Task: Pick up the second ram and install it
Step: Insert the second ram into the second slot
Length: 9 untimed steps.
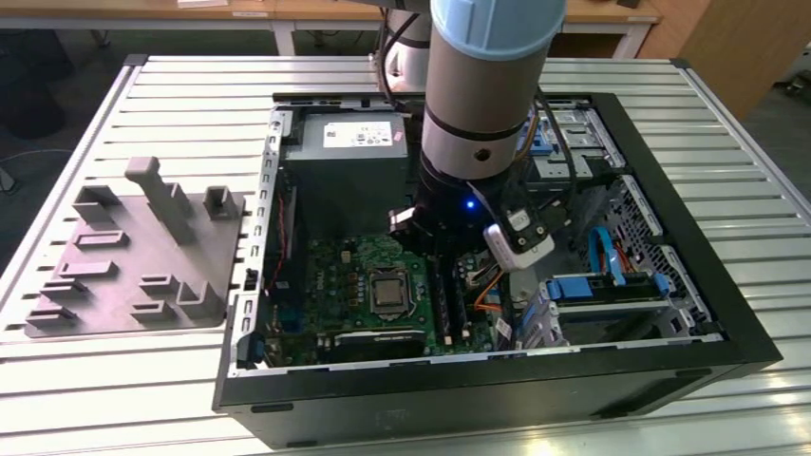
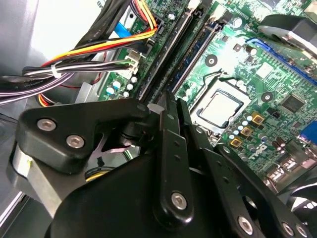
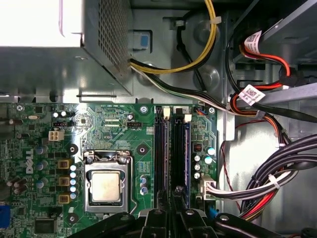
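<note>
End effector [image 3: 174, 214] over RAM slots [image 3: 173, 153], fingertips cut off

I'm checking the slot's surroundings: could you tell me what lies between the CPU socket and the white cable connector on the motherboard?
In the first wrist view, the RAM slots lie between the CPU socket and the white connector.

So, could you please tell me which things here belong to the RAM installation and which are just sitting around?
Part of the job:
- gripper, down over the RAM slots
- RAM slots
- motherboard

Just lying about:
- grey fixture tray beside the case
- power supply
- CPU socket
- cable bundle
</note>
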Motion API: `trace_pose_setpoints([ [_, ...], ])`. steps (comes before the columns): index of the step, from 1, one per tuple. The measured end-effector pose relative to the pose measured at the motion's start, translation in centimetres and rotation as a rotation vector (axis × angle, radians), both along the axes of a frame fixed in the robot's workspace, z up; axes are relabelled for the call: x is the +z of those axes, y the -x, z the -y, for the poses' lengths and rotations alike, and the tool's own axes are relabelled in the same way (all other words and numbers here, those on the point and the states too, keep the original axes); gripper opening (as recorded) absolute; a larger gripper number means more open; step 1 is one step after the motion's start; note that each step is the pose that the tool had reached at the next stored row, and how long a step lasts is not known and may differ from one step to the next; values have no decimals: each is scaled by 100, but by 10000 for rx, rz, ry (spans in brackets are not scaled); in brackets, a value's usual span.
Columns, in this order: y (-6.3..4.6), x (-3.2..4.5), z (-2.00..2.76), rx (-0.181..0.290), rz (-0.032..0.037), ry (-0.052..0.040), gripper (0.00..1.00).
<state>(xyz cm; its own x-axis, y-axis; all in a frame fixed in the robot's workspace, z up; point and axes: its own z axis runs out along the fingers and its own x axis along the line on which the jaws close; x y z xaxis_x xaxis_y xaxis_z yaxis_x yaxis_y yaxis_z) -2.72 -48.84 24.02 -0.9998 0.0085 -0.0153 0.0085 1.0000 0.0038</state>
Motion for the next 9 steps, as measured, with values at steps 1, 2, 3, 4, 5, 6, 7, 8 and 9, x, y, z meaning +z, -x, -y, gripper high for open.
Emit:
trace_pose_setpoints([
  [1,0,2,0,0,0,1,17],
  [2,0,3,0,0,-1,1,17],
  [3,0,5,0,0,0,1,11],
  [4,0,6,0,0,-1,1,11],
  [5,0,8,0,0,-1,1,10],
  [6,0,9,0,0,-1,1,10],
  [7,0,11,0,0,-1,1,10],
  [8,0,12,0,0,0,0,10],
  [9,0,22,0,0,-1,1,10],
])
